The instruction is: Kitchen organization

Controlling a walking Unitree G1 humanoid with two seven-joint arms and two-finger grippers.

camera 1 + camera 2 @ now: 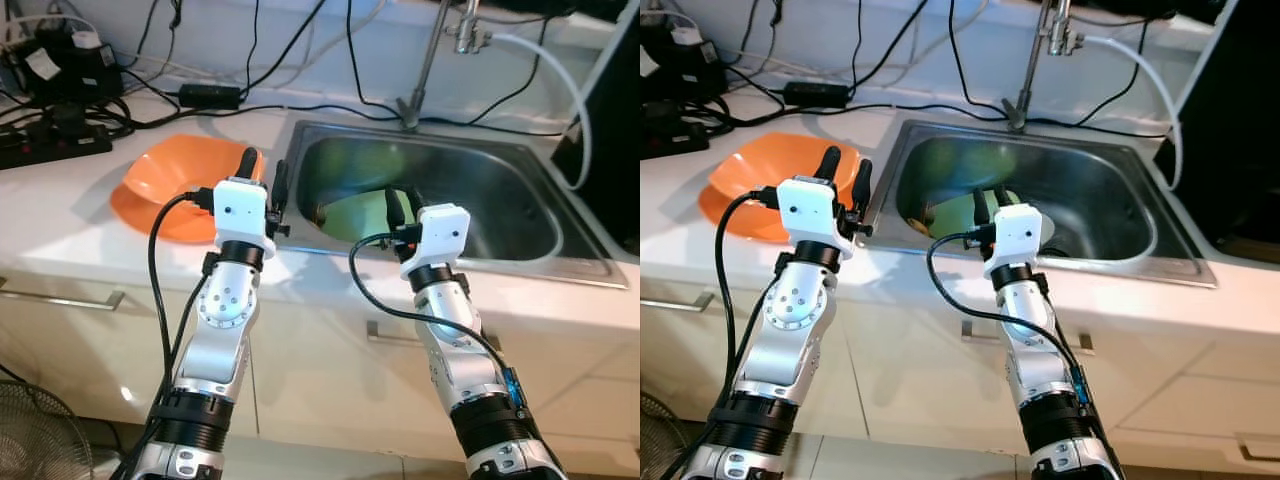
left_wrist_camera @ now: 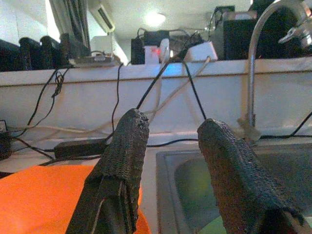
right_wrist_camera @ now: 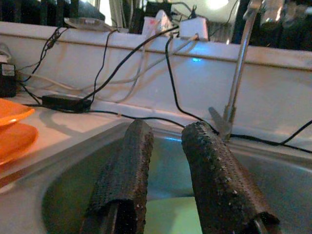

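Note:
An orange bowl (image 1: 170, 180) rests on an orange plate (image 1: 135, 212) on the white counter, left of the steel sink (image 1: 480, 190). Inside the sink lies a pale green plate (image 1: 355, 215). My left gripper (image 1: 265, 172) hovers open over the counter between the bowl's right rim and the sink's left edge, holding nothing. My right gripper (image 1: 402, 203) stands over the sink's front edge, well above the green plate, its fingers a little apart and empty. In the wrist views the orange bowl (image 2: 44, 195) and the green plate (image 3: 170, 214) lie just beyond the fingers.
A faucet (image 1: 425, 70) rises behind the sink, with a white hose (image 1: 560, 80) curving to the right. Black cables and a power strip (image 1: 50, 145) lie on the counter's back left. A dark appliance (image 1: 615, 150) stands at the right. Drawer handle (image 1: 60, 298) below; fan (image 1: 40, 440) on the floor.

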